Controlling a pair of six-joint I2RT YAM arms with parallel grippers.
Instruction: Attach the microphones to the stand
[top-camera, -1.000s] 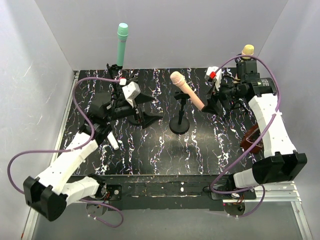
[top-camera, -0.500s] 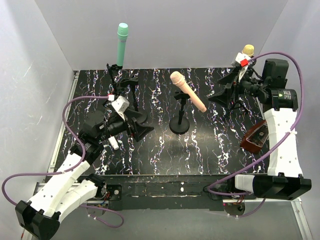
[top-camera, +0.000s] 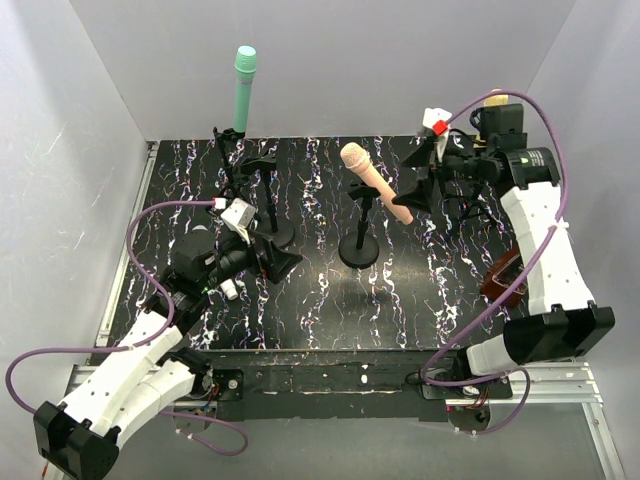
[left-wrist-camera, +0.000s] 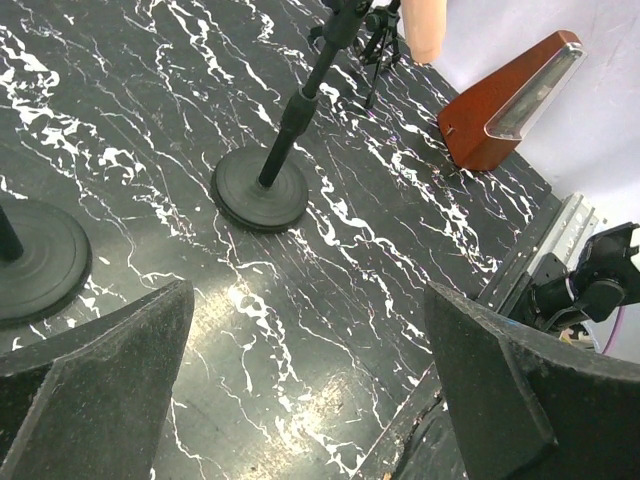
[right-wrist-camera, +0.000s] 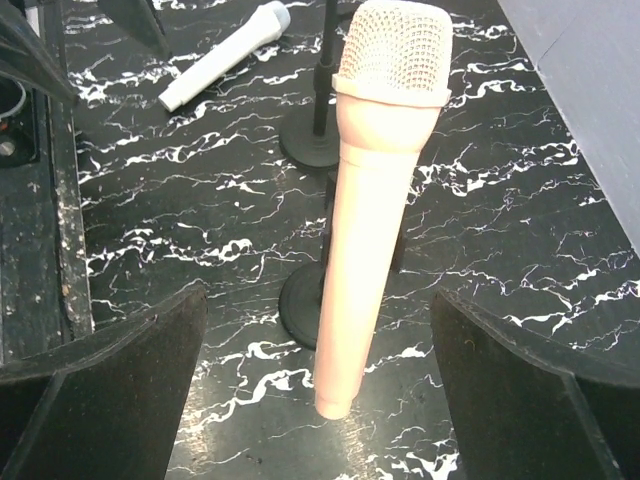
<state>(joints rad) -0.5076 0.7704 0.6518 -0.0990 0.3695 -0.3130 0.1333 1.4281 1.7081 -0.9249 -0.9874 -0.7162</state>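
Note:
The peach-pink microphone (top-camera: 372, 180) sits tilted in the clip of the middle stand (top-camera: 359, 245). My right gripper (top-camera: 408, 185) is open with its fingers short of the microphone's lower end, not touching it; the right wrist view shows the microphone (right-wrist-camera: 385, 200) ahead of the fingers of the gripper (right-wrist-camera: 320, 400). The teal-green microphone (top-camera: 244, 90) stands upright on the back left stand. The white microphone (top-camera: 229, 287) lies on the table beside my open, empty left gripper (top-camera: 278, 255), and shows in the right wrist view (right-wrist-camera: 225, 55). The yellow-tan microphone is partly hidden behind my right wrist.
A brown wedge-shaped object (top-camera: 503, 275) stands at the right edge and shows in the left wrist view (left-wrist-camera: 510, 100). Round stand bases (left-wrist-camera: 260, 190) sit on the black marbled table (top-camera: 330, 300). A tripod stand (top-camera: 458, 212) stands under the right arm. White walls enclose the table.
My right gripper has moved slightly left and up, near the peach-pink microphone's lower end, now partly hiding the yellow-tan one. My left arm drew back toward the near left and came down.

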